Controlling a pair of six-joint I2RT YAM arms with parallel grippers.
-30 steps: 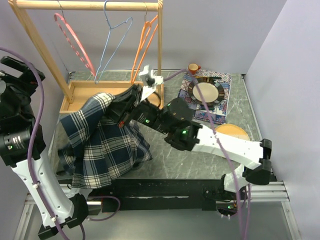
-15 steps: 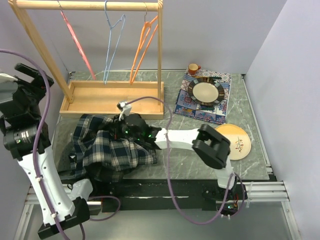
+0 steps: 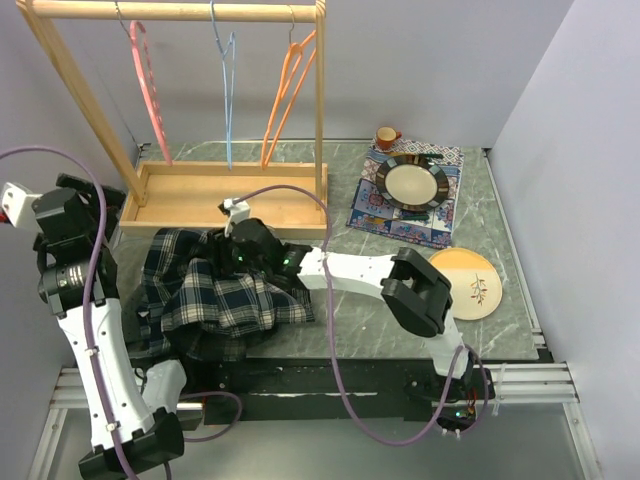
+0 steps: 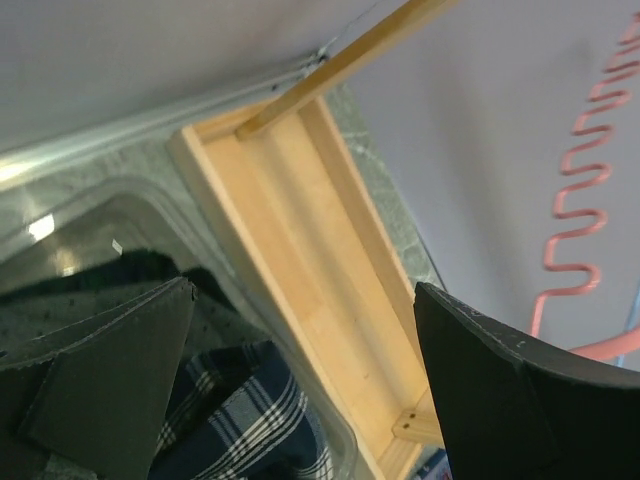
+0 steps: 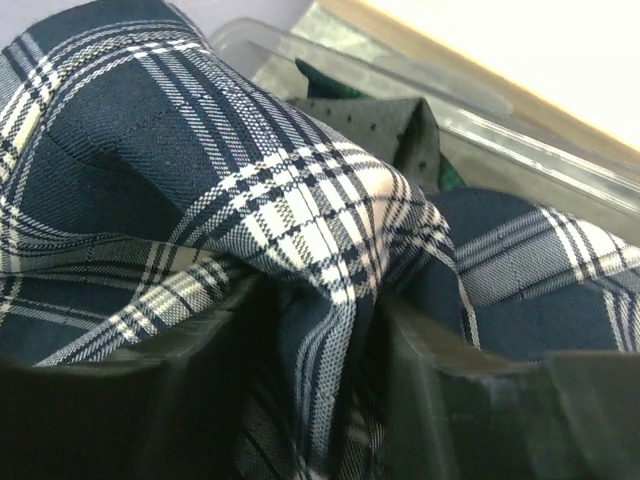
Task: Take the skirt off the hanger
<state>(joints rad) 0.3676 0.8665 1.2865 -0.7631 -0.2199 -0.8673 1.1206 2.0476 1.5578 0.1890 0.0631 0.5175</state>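
Note:
The navy and white plaid skirt (image 3: pixel 215 295) lies bunched in a clear bin (image 3: pixel 135 300) at the front left of the table, off every hanger. A pink hanger (image 3: pixel 145 85), a blue one (image 3: pixel 228 90) and an orange one (image 3: pixel 285 95) hang bare on the wooden rack. My right gripper (image 3: pixel 232 262) is down on the skirt (image 5: pixel 250 200). Its jaws (image 5: pixel 315 310) stand apart, with a loose fold of plaid between the fingers. My left gripper (image 3: pixel 75 205) is raised at the far left. It (image 4: pixel 300 300) is wide open and holds nothing, above the bin and the skirt (image 4: pixel 240 420).
The rack's wooden base tray (image 3: pixel 230 195) sits just behind the bin. At the back right are a patterned mat with a dark-rimmed plate (image 3: pixel 412 182) and a small cup (image 3: pixel 386 135). An orange plate (image 3: pixel 470 283) lies near the right arm's elbow.
My right arm brought the skirt down from beside the rack into the bin, and its jaws have parted. The pink hanger swung back to hang straight. My left arm shifted lower.

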